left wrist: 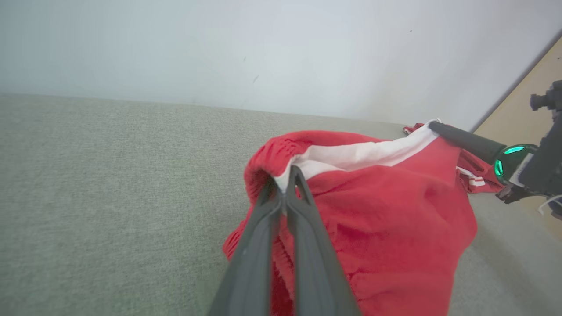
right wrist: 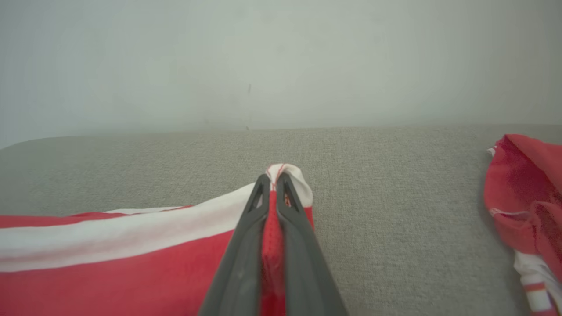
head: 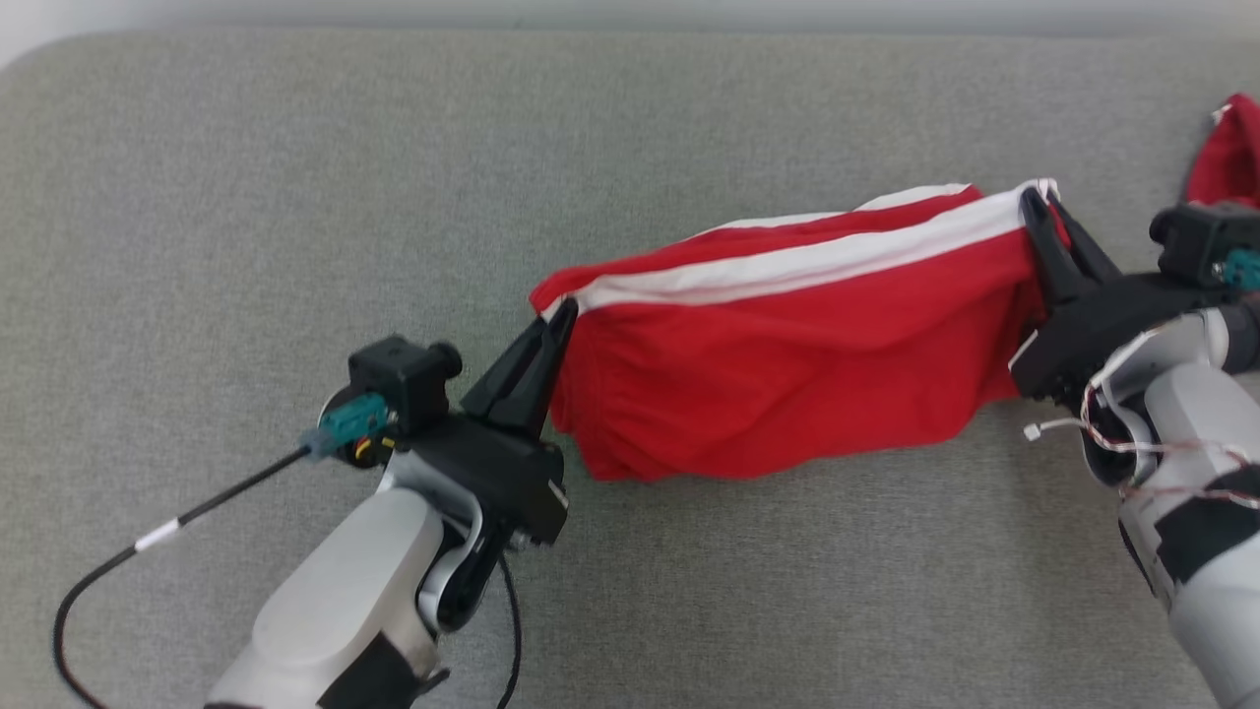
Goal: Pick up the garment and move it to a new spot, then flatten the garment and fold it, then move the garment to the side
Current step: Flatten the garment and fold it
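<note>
The red white-striped garment (head: 787,374) hangs stretched across the middle and right of the frame, over the grey upholstered surface (head: 295,197). The left gripper (head: 563,313) has its jaws clamped on the left end, and the right gripper (head: 1039,202) on the right end. This looks like step 1, the carry. Next, it should be lowered evenly and kept taut, clear of the other red garment (head: 1230,158) at upper right.

I am looking into a plain indoor room, more like a bare test space than a lived-in home, though I cannot say for sure. A wide grey woven-fabric cushioned surface (head: 295,197) with a rounded corner runs up to a blank pale wall (left wrist: 263,52). A tan, wood-coloured strip (left wrist: 520,116) shows beside it. A red cloth garment with a white band (head: 787,374) over the fabric suggests laundry.
</note>
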You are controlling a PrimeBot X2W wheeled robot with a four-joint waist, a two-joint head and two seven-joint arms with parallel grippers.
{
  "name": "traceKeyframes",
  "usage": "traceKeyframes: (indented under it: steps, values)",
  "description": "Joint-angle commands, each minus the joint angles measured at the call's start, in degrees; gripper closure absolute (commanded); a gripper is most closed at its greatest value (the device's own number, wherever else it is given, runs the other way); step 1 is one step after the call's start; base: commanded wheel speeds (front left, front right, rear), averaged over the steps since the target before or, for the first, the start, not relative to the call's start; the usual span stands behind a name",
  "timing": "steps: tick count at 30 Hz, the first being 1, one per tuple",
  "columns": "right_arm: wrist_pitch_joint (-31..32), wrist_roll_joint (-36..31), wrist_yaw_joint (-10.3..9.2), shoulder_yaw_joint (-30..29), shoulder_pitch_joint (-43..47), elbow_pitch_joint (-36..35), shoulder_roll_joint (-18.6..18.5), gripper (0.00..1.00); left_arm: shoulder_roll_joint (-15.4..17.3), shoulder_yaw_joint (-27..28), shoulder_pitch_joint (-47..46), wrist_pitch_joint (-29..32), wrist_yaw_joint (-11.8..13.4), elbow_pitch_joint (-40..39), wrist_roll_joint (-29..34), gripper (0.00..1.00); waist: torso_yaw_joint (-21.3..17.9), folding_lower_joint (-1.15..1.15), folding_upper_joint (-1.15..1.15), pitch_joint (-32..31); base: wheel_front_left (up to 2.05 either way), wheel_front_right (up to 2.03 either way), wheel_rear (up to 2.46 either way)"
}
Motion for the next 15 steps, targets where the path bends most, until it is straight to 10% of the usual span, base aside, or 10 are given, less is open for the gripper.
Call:
traceKeyframes:
  steps: [1, 10, 14, 15]
  values:
    - [-0.49, -0.05, -0.18, 0.91, -2.0, 2.31, 0.22, 1.0, -0.61, 0.12, -1.55, -0.15, -0.06, 1.21, 0.15, 1.0, 1.11, -0.02, -0.01, 2.05, 0.0, 0.0, 0.0]
    - [-4.56, 1.8, -0.18, 5.91, -8.9, 12.43, 1.84, 1.0, -2.47, -0.48, -4.86, -0.16, 0.0, 5.65, 0.44, 1.0, 1.46, -0.02, -0.01, 3.02, 0.0, 0.0, 0.0]
    - [-6.05, 2.54, -0.18, 8.18, -10.04, 14.63, 2.28, 0.54, -2.78, 0.62, -3.92, -0.16, 0.0, 6.42, 1.38, 1.0, 1.14, -0.02, -0.01, 2.42, 0.0, 0.0, 0.0]
    - [-6.39, 3.03, -0.18, 8.43, -10.12, 15.22, 2.32, 0.02, -2.8, 0.74, -3.66, -0.16, 0.0, 6.66, 1.77, 0.74, 1.1, -0.02, -0.01, 2.14, 0.0, 0.0, 0.0]
